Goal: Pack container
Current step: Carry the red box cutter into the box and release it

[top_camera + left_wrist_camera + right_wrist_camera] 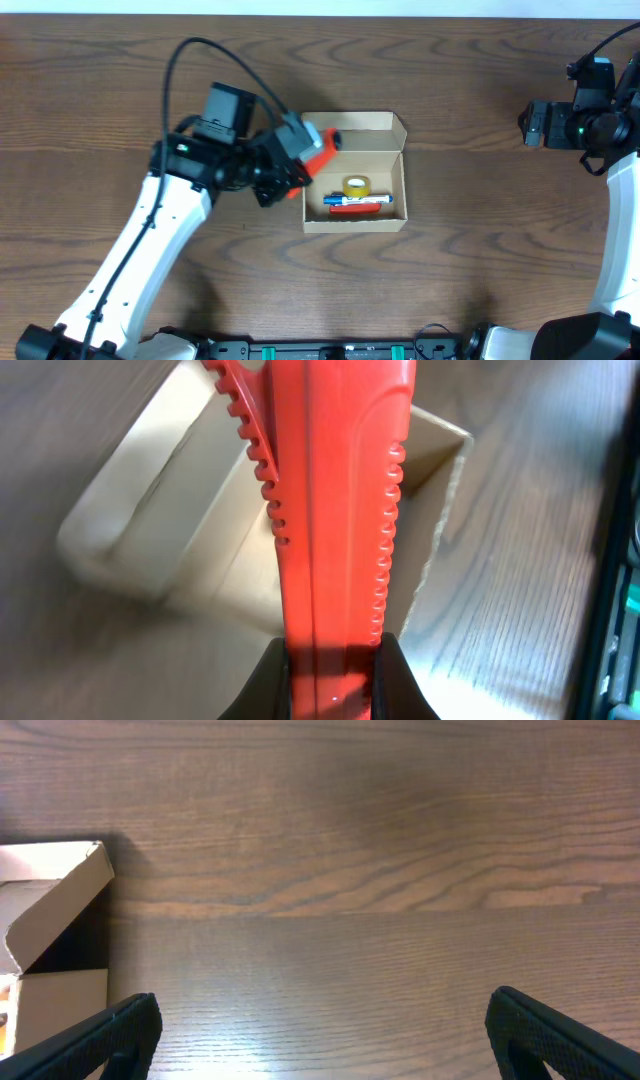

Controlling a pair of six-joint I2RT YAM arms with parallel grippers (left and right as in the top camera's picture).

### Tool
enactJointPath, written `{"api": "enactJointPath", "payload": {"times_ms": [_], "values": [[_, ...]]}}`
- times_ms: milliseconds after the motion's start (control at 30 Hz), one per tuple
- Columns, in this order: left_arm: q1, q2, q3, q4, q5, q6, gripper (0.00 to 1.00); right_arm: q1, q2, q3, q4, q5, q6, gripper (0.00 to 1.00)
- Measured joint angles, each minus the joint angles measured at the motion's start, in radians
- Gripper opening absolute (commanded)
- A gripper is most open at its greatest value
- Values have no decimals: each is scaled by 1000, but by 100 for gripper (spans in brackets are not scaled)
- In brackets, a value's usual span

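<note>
The container (398,223) is a small tan cardboard box, open at mid table, its flap lid (365,122) folded back on the far side. Inside lie a yellow tape roll (357,186), a blue marker (352,200) and a red marker (360,210). My left gripper (297,160) is shut on a red ridged tool (335,510) and holds it over the box's left far corner; the box also shows in the left wrist view (150,530). My right gripper (325,1030) is open and empty over bare table, far right of the box (50,910).
The wooden table (480,250) surrounds the box. The right arm's body (580,115) sits at the far right edge. The left arm (150,250) crosses the left half of the table.
</note>
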Motion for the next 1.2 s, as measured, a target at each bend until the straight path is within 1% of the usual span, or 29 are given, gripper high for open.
{"api": "enactJointPath", "payload": {"times_ms": [167, 300, 667, 1033, 1200], "values": [[-130, 0, 0, 74, -84, 76, 6, 0, 0, 0, 0, 0, 0, 99], [-187, 11, 0, 129, -147, 111, 6, 0, 0, 0, 1, 1, 0, 99], [-200, 183, 0, 152, -288, 230, 6, 0, 0, 0, 3, 1, 0, 99], [-230, 260, 0, 225, -312, 244, 6, 0, 0, 0, 3, 1, 0, 99], [-259, 303, 0, 227, -314, 244, 6, 0, 0, 0, 3, 1, 0, 99]]}}
